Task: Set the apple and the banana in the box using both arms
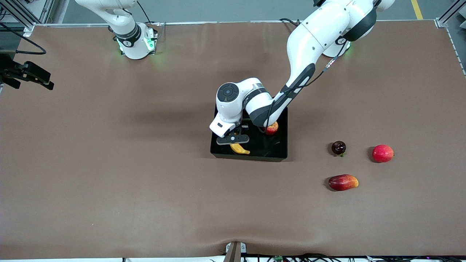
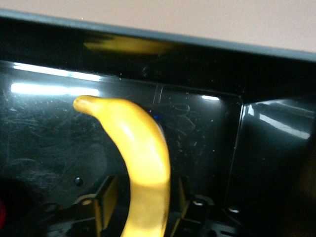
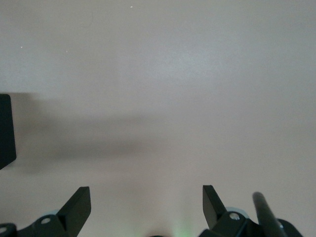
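Note:
The black box [image 1: 280,154] sits mid-table. The yellow banana [image 1: 239,148] lies in it by the wall nearest the front camera. The red-and-yellow apple [image 1: 272,127] also lies in the box, partly hidden by the left arm. My left gripper [image 1: 235,142] is low in the box, over the banana. In the left wrist view the banana [image 2: 140,158] lies between the open fingers [image 2: 106,197] with a gap on each side, the box wall [image 2: 197,64] ahead of it. My right gripper [image 3: 146,202] is open and empty over bare table; the front view shows it at its left edge.
Three fruits lie toward the left arm's end of the table: a small dark round one [image 1: 338,147], a smooth pink-red round one [image 1: 383,153] and an elongated dark-red-and-orange one [image 1: 343,182]. My black right gripper juts in at the right arm's end.

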You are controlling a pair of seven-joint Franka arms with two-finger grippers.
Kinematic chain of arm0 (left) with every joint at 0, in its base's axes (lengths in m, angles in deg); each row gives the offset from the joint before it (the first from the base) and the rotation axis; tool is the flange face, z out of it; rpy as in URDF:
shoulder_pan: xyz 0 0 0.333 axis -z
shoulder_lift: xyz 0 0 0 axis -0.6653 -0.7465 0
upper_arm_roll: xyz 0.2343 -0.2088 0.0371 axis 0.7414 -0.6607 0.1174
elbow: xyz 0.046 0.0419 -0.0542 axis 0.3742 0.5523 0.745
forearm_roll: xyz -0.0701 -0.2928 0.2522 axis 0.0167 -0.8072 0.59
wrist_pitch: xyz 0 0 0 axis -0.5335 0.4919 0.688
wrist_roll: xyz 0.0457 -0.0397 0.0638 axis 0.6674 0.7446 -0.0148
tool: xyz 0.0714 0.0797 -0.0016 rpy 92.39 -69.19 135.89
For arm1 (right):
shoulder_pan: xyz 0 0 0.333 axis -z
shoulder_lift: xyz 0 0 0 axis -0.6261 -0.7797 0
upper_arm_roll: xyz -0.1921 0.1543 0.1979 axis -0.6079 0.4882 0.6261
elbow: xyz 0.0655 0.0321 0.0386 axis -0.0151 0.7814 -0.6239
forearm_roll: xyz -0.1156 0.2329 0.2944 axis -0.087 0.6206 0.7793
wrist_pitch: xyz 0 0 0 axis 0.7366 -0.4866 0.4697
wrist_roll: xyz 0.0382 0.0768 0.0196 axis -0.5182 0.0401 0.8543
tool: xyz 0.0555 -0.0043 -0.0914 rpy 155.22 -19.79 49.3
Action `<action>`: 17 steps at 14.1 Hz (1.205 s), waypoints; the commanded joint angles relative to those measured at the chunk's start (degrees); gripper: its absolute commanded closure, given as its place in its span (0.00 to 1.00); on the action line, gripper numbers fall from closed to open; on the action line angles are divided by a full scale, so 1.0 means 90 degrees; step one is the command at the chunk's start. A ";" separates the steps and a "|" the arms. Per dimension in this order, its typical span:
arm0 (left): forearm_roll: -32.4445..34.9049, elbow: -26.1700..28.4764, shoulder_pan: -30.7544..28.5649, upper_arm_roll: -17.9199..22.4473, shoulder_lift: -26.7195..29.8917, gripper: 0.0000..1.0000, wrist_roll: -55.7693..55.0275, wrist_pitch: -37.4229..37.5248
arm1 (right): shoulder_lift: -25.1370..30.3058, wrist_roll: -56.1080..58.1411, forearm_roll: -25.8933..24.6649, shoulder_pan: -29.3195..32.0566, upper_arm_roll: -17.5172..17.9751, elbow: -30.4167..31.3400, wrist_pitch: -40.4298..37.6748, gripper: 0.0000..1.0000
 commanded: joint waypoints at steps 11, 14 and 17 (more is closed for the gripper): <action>-0.0896 0.0077 -0.2179 -0.0028 0.3282 0.00 0.1023 0.2878 | 0.0074 -0.0001 -0.0092 0.0108 0.0118 0.0019 -0.0050 0.00; -0.1619 0.0116 -0.3019 -0.0028 0.3790 0.00 0.2573 0.3093 | 0.0074 -0.0001 -0.0092 0.0109 0.0118 0.0019 -0.0040 0.00; -0.2067 0.0165 -0.3848 -0.0028 0.4230 0.00 0.4506 0.3630 | 0.0074 -0.0001 -0.0092 0.0108 0.0118 0.0019 -0.0031 0.00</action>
